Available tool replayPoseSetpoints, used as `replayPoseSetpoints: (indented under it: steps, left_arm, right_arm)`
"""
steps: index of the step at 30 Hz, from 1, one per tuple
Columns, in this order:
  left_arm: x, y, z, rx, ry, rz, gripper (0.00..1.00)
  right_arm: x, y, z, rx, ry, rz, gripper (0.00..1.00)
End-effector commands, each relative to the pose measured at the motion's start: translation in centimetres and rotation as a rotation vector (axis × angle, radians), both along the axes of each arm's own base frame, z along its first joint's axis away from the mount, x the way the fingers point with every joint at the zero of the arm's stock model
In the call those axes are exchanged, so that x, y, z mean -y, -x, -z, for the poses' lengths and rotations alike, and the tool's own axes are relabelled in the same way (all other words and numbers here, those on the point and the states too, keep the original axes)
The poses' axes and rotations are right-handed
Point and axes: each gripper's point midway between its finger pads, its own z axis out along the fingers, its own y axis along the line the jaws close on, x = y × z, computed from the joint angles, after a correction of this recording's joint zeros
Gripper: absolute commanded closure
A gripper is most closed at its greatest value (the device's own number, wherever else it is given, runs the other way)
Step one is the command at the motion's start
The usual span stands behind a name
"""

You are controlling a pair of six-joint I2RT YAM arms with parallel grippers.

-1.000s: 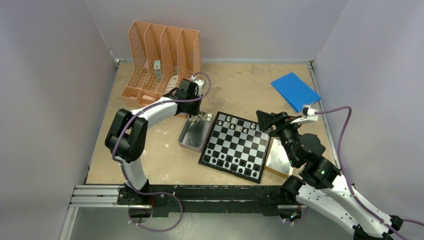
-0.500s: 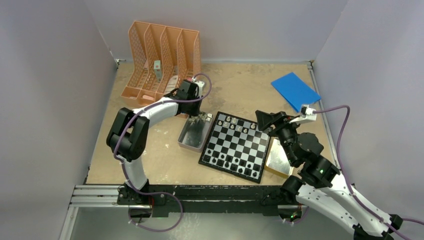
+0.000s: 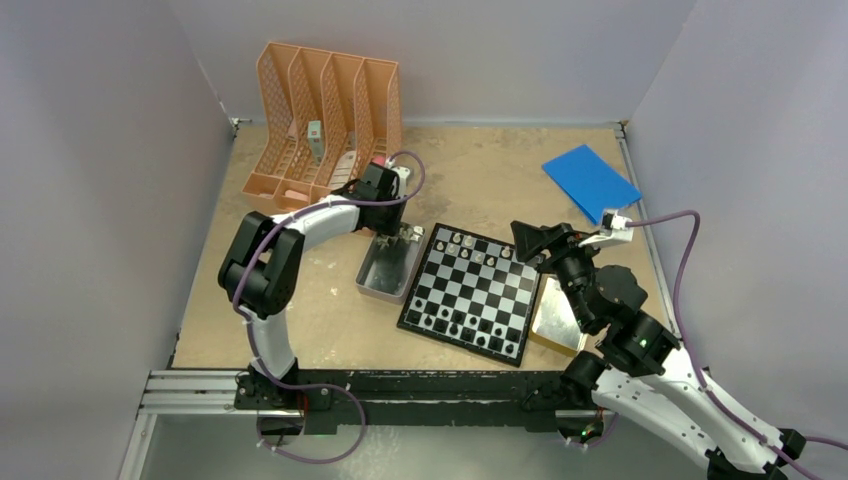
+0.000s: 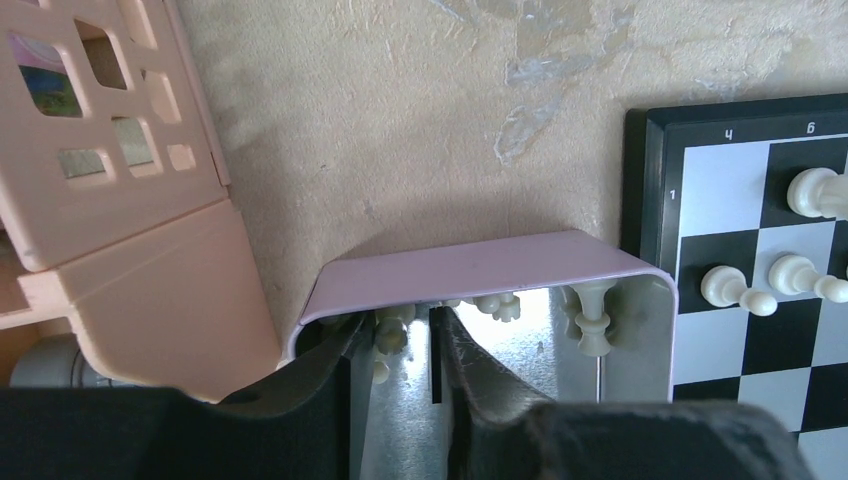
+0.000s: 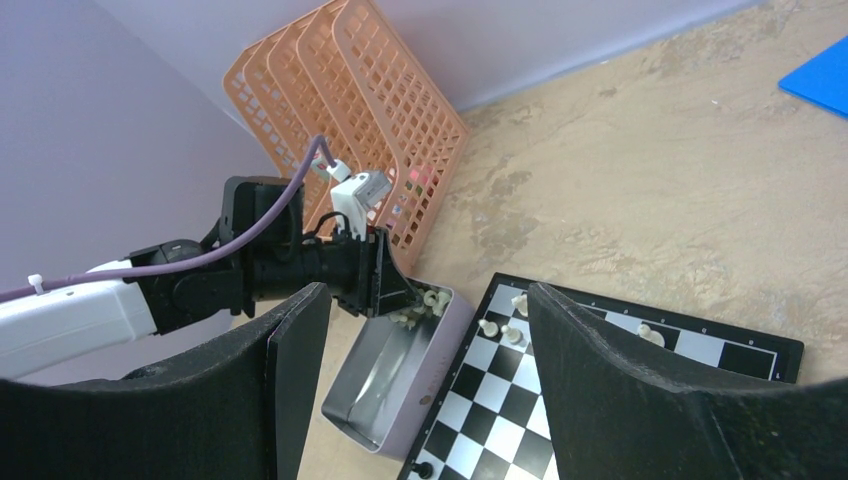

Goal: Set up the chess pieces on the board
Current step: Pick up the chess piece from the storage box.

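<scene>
The checkered board (image 3: 476, 296) lies mid-table, with pale pieces (image 3: 470, 248) on its far rows and black pieces (image 3: 455, 322) on its near row. A shiny open tin (image 3: 383, 278) lies along its left edge. My left gripper (image 3: 397, 237) reaches into the tin's far end. In the left wrist view the gripper (image 4: 405, 340) is narrowly open, with a pale piece (image 4: 390, 335) between the fingers near the left one, touching unclear. Loose pale pieces (image 4: 590, 312) lie beside it. My right gripper (image 3: 535, 243) hovers open and empty over the board's far right corner.
An orange file rack (image 3: 325, 120) stands at the back left, close behind the left gripper. A blue sheet (image 3: 590, 182) lies at the back right. A second shiny tin (image 3: 555, 320) lies by the board's right edge under the right arm. Walls enclose the table.
The left arm's elbow has shifted slightly right; its gripper stays in the tin's far end. The right arm has barely moved.
</scene>
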Motion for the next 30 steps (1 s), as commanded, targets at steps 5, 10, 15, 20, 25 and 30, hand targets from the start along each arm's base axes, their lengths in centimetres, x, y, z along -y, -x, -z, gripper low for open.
replayPoseSetpoints:
  steps: [5, 10, 15, 20, 25, 30]
  left_arm:
    - [0.5, -0.8, -2.2, 0.048, 0.028, 0.024, 0.81]
    - [1.0, -0.5, -3.9, 0.041, 0.053, 0.035, 0.86]
    - [1.4, -0.3, -6.6, 0.065, 0.096, 0.034, 0.86]
    - [2.3, -0.5, -9.7, 0.092, 0.158, 0.043, 0.86]
    - [4.5, -0.9, -12.4, 0.137, 0.228, 0.091, 0.86]
    - [7.0, -1.3, -12.3, 0.156, 0.201, 0.142, 0.86]
  right_arm:
    - [0.5, 0.1, -1.6, 0.043, -0.02, 0.013, 0.25]
    - [0.4, 0.1, -1.5, 0.041, -0.018, 0.01, 0.25]
    - [0.2, 0.1, -1.4, 0.038, -0.017, 0.006, 0.25]
    - [0.1, 0.2, -1.4, 0.041, -0.028, -0.006, 0.25]
    - [0.0, 0.2, -1.3, 0.037, -0.016, -0.009, 0.25]
    - [0.1, 0.2, -1.3, 0.039, -0.015, -0.009, 0.25]
